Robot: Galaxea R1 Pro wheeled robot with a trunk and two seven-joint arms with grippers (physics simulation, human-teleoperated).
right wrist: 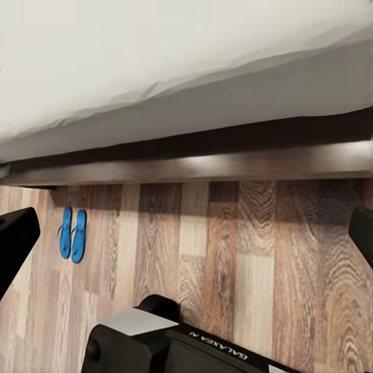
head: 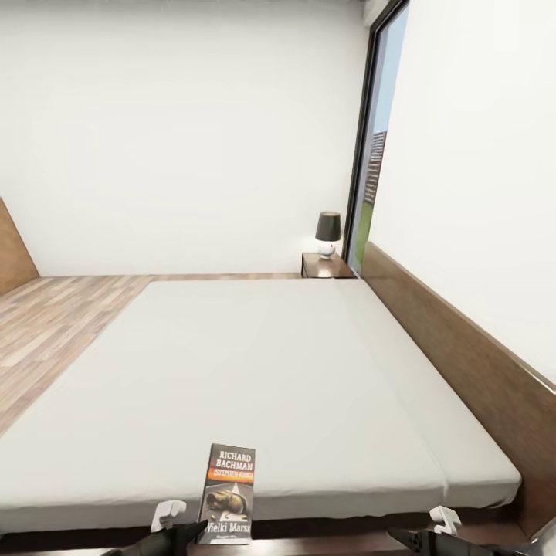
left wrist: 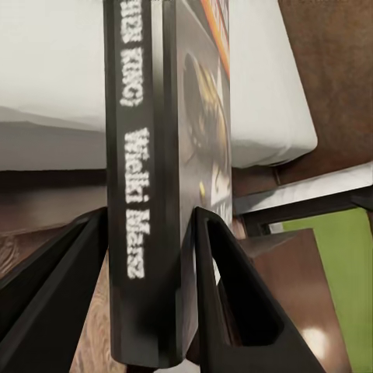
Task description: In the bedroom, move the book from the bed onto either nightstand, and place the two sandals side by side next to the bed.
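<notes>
The book (head: 228,485), a dark paperback with white "Richard Bachman" lettering and an orange band, is held at the near edge of the bed (head: 255,363). My left gripper (left wrist: 148,299) is shut on the book (left wrist: 148,155), and its spine runs between the two black fingers (left wrist: 233,303). The two blue sandals (right wrist: 72,233) lie side by side on the wood floor close to the bed frame (right wrist: 233,163). My right gripper (right wrist: 186,233) is open above that floor, holding nothing. A nightstand (head: 328,266) stands at the bed's far corner.
A dark-shaded lamp (head: 327,230) sits on the far nightstand beside a tall window (head: 374,154). The headboard (head: 463,363) runs along the right wall. Wood floor (head: 54,316) lies left of the bed. The robot's base (right wrist: 179,342) is over the floor near the sandals.
</notes>
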